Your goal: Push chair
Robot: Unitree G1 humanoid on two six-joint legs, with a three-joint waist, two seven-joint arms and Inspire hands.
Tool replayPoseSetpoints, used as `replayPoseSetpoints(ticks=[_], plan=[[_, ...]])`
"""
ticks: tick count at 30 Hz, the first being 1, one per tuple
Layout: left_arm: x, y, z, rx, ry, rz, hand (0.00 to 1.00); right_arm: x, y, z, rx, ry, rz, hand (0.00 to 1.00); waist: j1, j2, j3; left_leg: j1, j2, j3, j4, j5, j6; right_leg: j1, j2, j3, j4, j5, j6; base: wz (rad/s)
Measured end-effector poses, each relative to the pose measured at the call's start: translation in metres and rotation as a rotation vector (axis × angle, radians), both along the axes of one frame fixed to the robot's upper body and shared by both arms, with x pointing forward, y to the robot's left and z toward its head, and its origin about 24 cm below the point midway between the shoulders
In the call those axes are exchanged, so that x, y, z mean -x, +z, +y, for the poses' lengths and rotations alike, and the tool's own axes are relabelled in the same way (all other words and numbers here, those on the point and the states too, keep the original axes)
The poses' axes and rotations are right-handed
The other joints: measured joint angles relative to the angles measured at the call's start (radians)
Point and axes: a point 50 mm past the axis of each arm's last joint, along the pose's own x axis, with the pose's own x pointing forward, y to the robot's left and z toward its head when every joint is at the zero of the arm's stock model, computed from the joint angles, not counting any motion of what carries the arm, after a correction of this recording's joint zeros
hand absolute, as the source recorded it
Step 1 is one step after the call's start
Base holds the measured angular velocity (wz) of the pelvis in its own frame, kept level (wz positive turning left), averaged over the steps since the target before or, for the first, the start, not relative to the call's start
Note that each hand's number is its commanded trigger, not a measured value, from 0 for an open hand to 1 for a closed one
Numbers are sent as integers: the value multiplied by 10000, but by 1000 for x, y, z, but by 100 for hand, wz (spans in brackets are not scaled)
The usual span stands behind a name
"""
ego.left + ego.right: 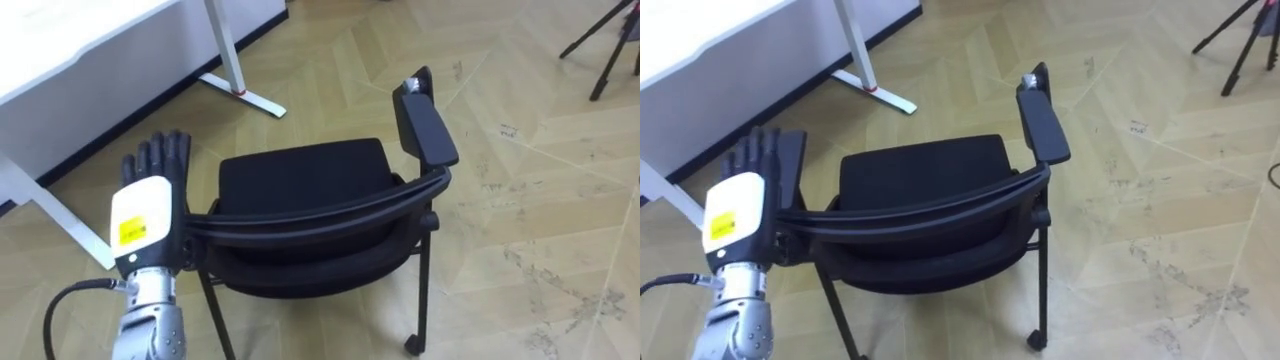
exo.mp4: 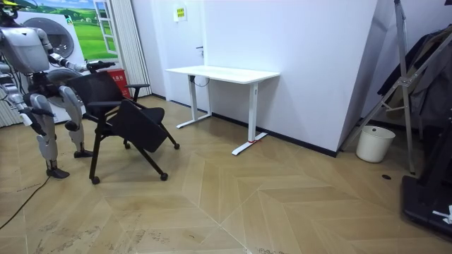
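Left eye view. Item: black chair (image 1: 320, 215), on wood floor (image 1: 540, 200) just in front of robot, backrest nearest, seat toward white desk (image 1: 70, 50) at far left. L hand (image 1: 150, 215): released, fingers straight, at backrest's left end over the armrest; contact can't be told. Tripod (image 1: 600, 45) far right. Room view: R hand (image 2: 29, 118) low by robot's side, state can't be told.

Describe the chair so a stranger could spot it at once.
Find the white rectangular desk on white metal legs against the wall. On the wooden floor short of it stands the black padded chair. It is the only seat, with flat armrests, castors and the left robot hand open at its backrest.
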Motion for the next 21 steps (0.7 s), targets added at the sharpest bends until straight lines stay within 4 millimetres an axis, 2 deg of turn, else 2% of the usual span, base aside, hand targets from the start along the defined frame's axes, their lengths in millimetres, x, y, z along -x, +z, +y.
replayPoseSetpoints(ticks=[9,16,21], plan=[[-5,13,-2,-582,-810,110,0,-3,0,-1,156,-56,85,0,-128,43,44,-246,-7,-46,102,2,3,-179,9,7,1,4,-7,1],[-5,14,-13,-1286,-1508,452,0,-5,0,-2,177,-113,26,0,-231,128,80,-275,-12,-41,100,2,3,-220,10,37,-9,5,-8,0],[-4,9,-20,-1294,-1870,997,0,-7,1,-3,160,-183,-27,0,-456,193,103,-265,-13,-7,97,2,2,-228,11,77,-9,5,-8,-2]])
